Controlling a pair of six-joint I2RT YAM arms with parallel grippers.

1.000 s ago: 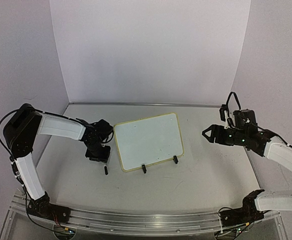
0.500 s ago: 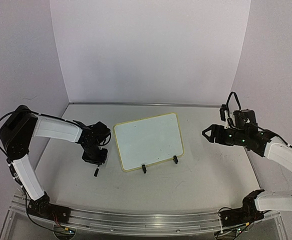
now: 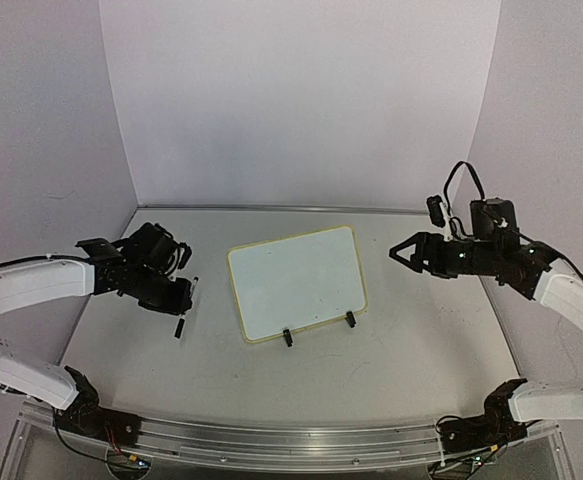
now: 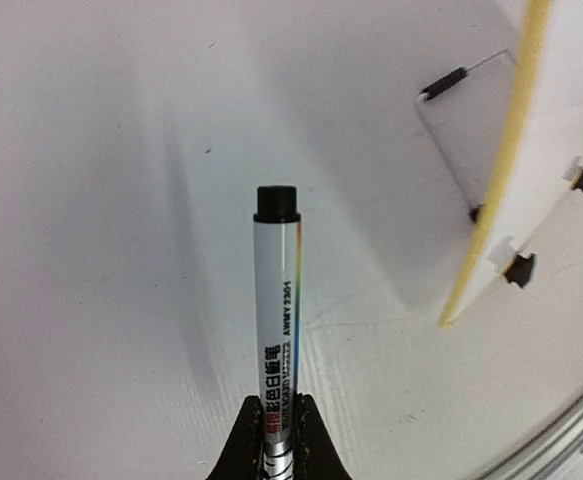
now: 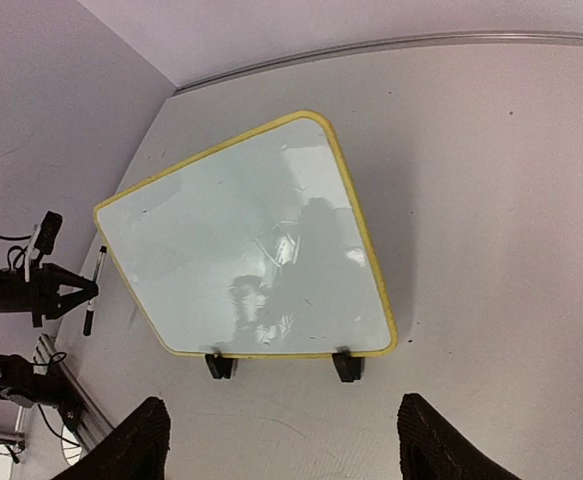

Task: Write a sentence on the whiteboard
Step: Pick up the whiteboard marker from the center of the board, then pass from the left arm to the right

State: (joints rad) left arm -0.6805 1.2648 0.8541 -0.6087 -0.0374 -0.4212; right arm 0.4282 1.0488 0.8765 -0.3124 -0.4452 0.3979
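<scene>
Whiteboard (image 3: 296, 282): sits mid-tabletop (image 3: 391, 350), propped on its two black clip feet (image 3: 287, 338). It has a pale-yellow rim all round, and its face is plain white with a dull reflection in the right wrist view.
Marker (image 3: 185, 310): white barrel with print and a rainbow stripe down its side, ending in a black tip. It's up off the tabletop, tilted, with the black end sticking out well beyond the fingers.
Left end effector (image 3: 174, 296): clamped tight on the marker's barrel, out to the left of the whiteboard. It is near the board's left edge but apart from it.
Right end effector (image 3: 399, 252): fingers spread wide with nothing between them. It hangs above the tabletop just right of the whiteboard, pointing toward it.
Left wrist view: the board's yellow edge and feet show at the upper right, and the marker's tip is clear of them.
</scene>
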